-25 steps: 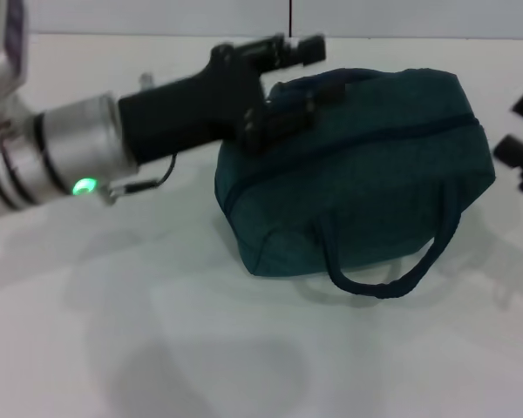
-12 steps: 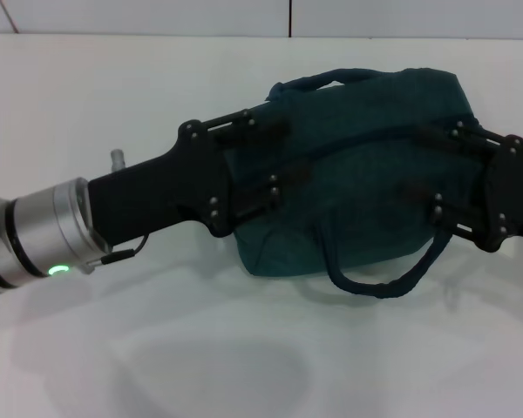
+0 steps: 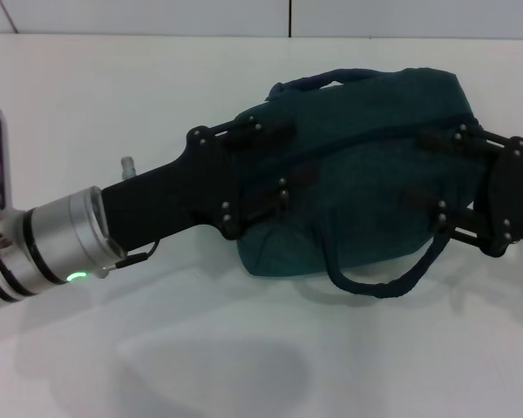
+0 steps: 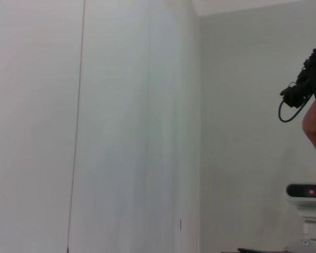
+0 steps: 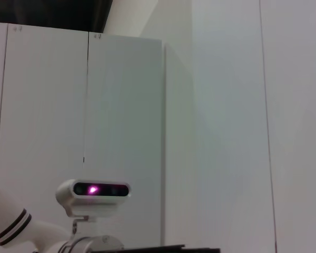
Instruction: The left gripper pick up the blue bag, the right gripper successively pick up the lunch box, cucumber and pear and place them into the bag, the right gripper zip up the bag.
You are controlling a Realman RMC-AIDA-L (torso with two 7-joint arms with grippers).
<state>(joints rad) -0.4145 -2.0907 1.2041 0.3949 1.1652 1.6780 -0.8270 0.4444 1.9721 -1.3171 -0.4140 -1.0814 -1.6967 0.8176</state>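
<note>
My left gripper reaches in from the left, fingers spread over the left end of the blue bag, which sits upright on the white table, zipper closed, one handle drooping toward me. My right gripper is at the bag's right end, fingers also spread above the fabric

White tabletop – white panel walls w/ dark seams.
</note>
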